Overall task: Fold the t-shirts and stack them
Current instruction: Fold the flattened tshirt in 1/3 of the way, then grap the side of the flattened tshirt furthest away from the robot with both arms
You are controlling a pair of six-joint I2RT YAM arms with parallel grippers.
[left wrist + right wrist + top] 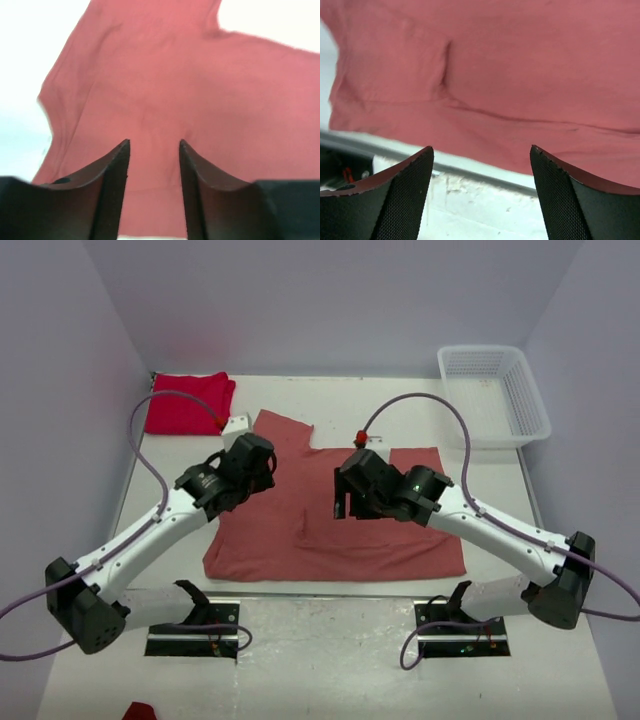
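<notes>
Left gripper (153, 142): fingers narrowly parted, nothing between them, positioned over the dusty salmon-pink cloth t-shirt (165, 75), which lies flat directly beneath. Right gripper (481, 147): fingers spread wide, holding nothing, positioned over the same shirt near its front edge. Beyond the left gripper, towards the far left corner, lies the bright red cloth t-shirt (185, 403), folded. Far to the right of the right gripper stands a white plastic mesh basket (495, 395).
</notes>
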